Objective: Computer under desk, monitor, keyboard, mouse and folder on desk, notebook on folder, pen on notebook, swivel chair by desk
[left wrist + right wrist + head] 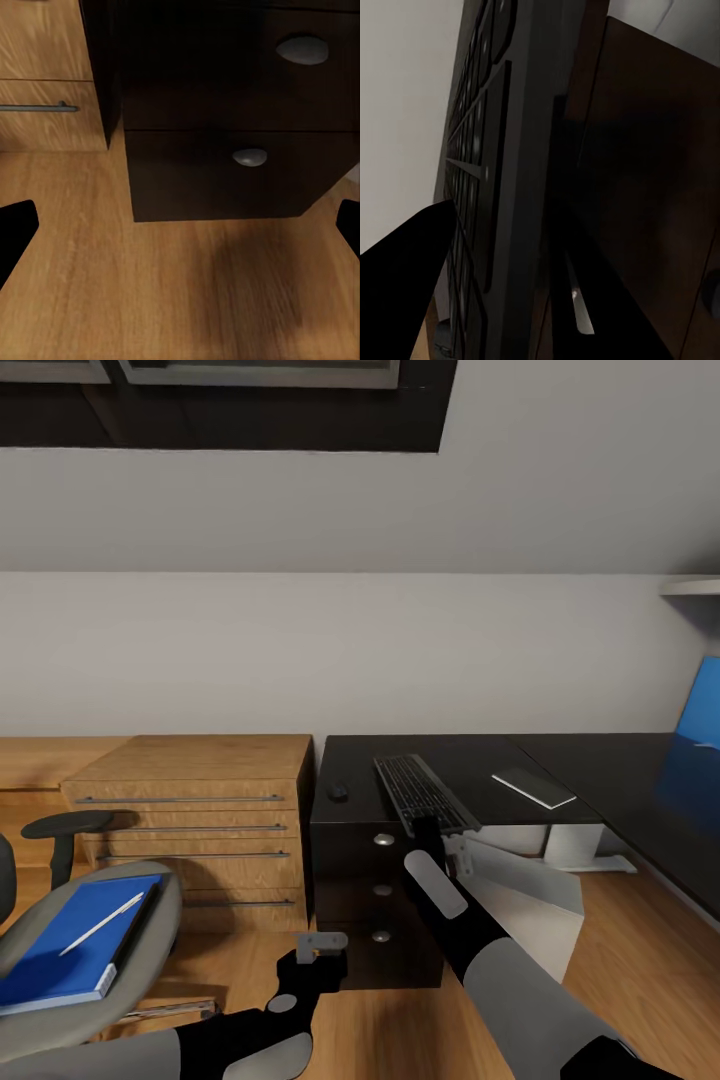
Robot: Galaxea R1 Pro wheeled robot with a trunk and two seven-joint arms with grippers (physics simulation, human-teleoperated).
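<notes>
The keyboard is held up over the black desk, its near end sticking out past the front edge. My right gripper is shut on that near end; in the right wrist view the keyboard sits between the two fingers. A small dark mouse rests just left of the keyboard. The blue folder lies on the swivel chair, with the white pen across it. The white computer stands under the desk. My left gripper hangs open, low in front of the desk drawers.
A light wooden drawer chest stands against the desk's left side. A flat grey rectangle lies on the desk right of the keyboard. A blue panel rises at the far right. Wood floor spreads below the left gripper.
</notes>
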